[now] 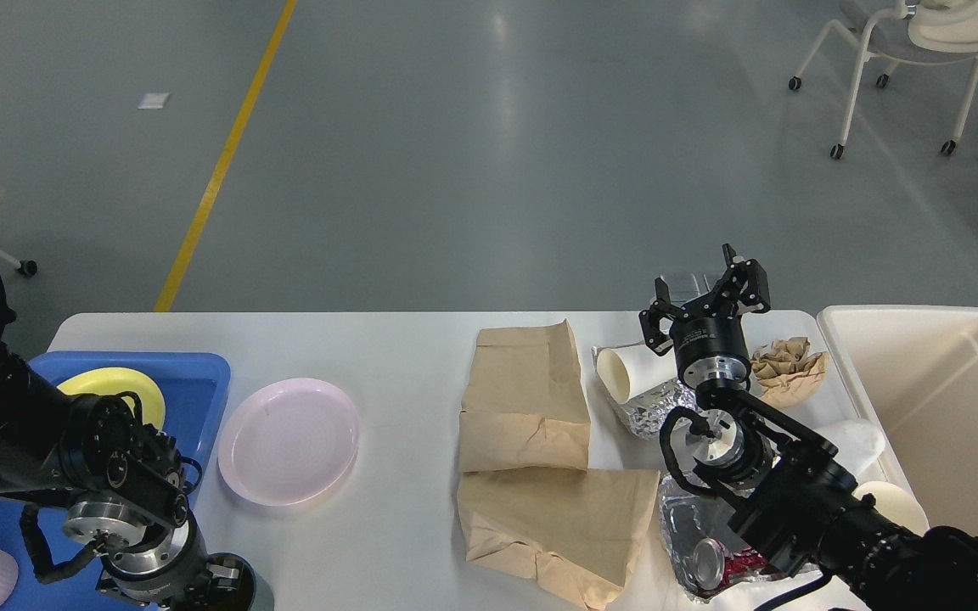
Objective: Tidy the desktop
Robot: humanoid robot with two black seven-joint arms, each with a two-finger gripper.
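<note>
Surface [404,356]: paper bags [531,458], pink plate [289,441] and foil [654,403] were laid out. Right pincer [705,293] was held spread above the cup [625,372]; left pincer [217,581] could not be judged.

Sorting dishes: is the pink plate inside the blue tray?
No, the pink plate lies on the desktop, just right of the blue tray.

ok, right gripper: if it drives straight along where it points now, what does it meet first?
Probably nothing on the desktop. The right gripper points up and away past the far table edge; its line looks free, though depth is unclear.
</note>
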